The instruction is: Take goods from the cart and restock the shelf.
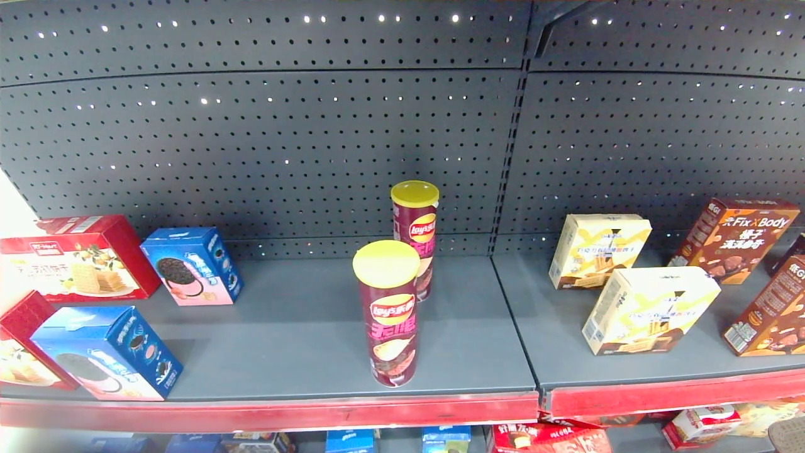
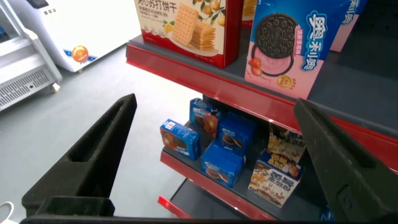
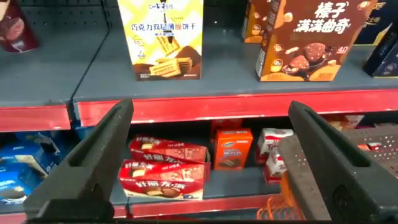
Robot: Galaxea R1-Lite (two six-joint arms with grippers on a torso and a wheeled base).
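A dark grey metal shelf with a perforated back panel and a red front lip spans the head view in two bays. A lower tier under it carries more packs.

At the left end of the left bay stand two red cardboard cracker boxes, one at the back and one at the front edge. On the right bay two cream-and-yellow wafer boxes stand one behind the other. Two brown biscuit boxes are just to their right. Beside the red boxes are two blue cookie boxes, one near the back and one at the front.

Near the middle of the left bay's right half two tall maroon cylindrical cans with yellow lids stand upright. The front can is near the lip and the rear can is close behind it, by the panel.

The left gripper hangs before the shelf's left end, level with the red lip. Its black jaws are spread wide with nothing between them. A red cracker box and a blue cookie box show above its fingers.

The right gripper hangs before the right bay, facing the front wafer box and a brown box. Its jaws are likewise spread wide and hold nothing. Flat red packs on the lower tier show between its fingers.
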